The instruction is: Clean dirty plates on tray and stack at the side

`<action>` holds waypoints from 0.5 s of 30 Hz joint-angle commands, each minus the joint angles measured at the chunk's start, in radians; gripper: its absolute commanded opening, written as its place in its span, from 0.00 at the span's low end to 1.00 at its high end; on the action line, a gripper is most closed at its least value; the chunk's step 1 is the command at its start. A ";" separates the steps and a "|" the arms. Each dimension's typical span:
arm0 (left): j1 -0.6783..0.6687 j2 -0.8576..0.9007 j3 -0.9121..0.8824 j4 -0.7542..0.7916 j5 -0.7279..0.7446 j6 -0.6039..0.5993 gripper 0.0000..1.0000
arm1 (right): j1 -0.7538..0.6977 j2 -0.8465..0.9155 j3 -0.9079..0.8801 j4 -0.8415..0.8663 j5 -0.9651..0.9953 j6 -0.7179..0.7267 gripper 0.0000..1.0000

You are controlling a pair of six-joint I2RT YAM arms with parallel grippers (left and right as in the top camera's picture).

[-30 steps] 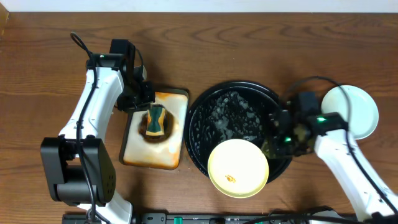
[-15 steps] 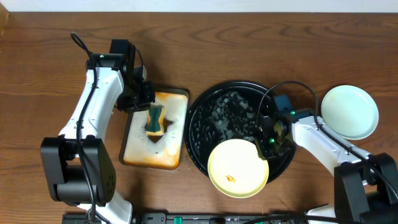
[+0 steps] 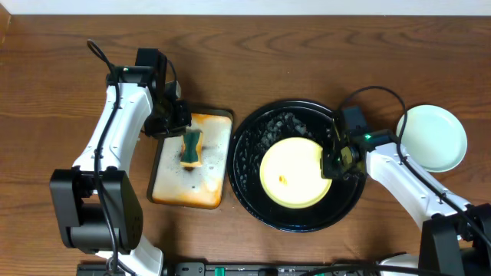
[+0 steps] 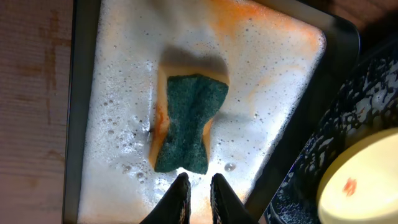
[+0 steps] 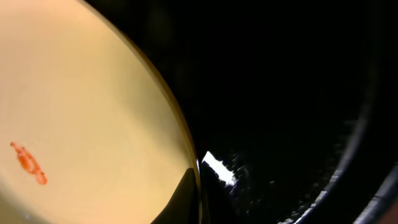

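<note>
Gripping the yellow plate (image 5: pixel 81 93) by its right rim, the right pincer (image 5: pixel 194 190) has its fingers closed thin over the edge, which only its wrist view shows. Overhead, the plate sits mid black tray (image 3: pixel 244 170) with sudsy floor free all round. The left pincer (image 4: pixel 199 182) hangs narrowly parted and empty just beside the sponge (image 4: pixel 186 121) over the foamy rectangular tray (image 4: pixel 84 93). A mint plate (image 3: pixel 432 138) rests on the surface (image 3: pixel 61 69), right of the black tray.
</note>
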 commanded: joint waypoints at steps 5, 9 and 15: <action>-0.002 -0.005 -0.003 0.002 0.003 0.014 0.17 | -0.008 -0.013 0.016 0.064 0.160 0.206 0.01; -0.023 -0.004 -0.042 0.040 -0.080 0.014 0.24 | -0.008 -0.013 0.016 0.074 0.161 0.194 0.01; -0.090 -0.003 -0.192 0.190 -0.103 0.006 0.41 | -0.006 -0.013 0.016 0.071 0.161 0.194 0.01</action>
